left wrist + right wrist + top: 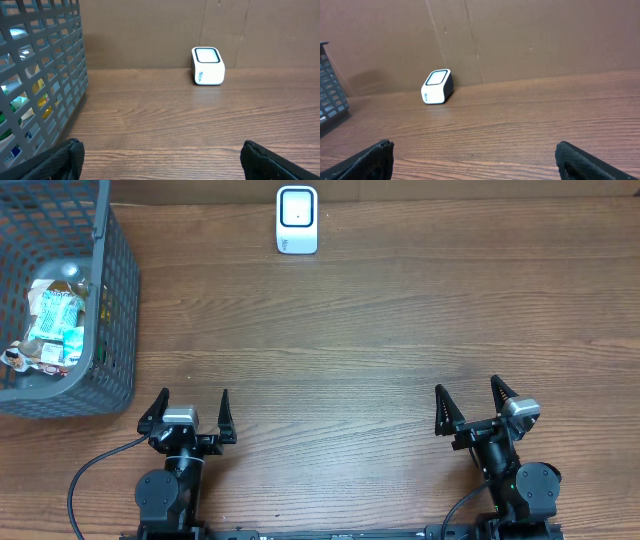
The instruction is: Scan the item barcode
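Note:
A white barcode scanner (297,220) with a dark-rimmed window stands at the table's far edge, also visible as the scanner (208,66) and the scanner (437,86) in the wrist views. Packaged items (52,323) lie in a grey mesh basket (112,300) at the far left. My left gripper (190,413) sits near the front edge, open, nothing between its fingers (67,159). My right gripper (475,404) sits at the front right, open and empty, its fingers (585,161) wide apart. No barcode is visible.
The basket (60,75) rises just left of my left gripper. A brown cardboard wall (530,35) backs the wooden table (380,350). Black cables (85,480) trail from the arm bases along the front edge.

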Motion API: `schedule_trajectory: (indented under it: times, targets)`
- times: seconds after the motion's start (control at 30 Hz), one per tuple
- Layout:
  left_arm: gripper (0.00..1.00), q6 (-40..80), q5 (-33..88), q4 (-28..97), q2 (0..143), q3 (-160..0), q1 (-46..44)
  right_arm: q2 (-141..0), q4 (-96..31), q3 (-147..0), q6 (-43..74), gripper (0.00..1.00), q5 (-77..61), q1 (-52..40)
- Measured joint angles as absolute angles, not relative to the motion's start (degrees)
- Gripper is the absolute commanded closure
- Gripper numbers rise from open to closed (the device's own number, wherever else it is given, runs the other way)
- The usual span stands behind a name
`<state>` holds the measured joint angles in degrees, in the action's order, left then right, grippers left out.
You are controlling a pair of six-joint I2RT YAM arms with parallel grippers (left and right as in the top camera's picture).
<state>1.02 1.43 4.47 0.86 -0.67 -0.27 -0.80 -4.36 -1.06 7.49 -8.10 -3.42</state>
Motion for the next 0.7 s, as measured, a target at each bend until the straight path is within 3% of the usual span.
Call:
schedule_trajectory:
  times: [0.7]
  targets:
    - [0.0, 1.0, 1.3, 4.5, 0.9, -0.7, -2.5, -0.8, -4.3, -1.1, 7.5, 0.0, -8.1, -3.4]
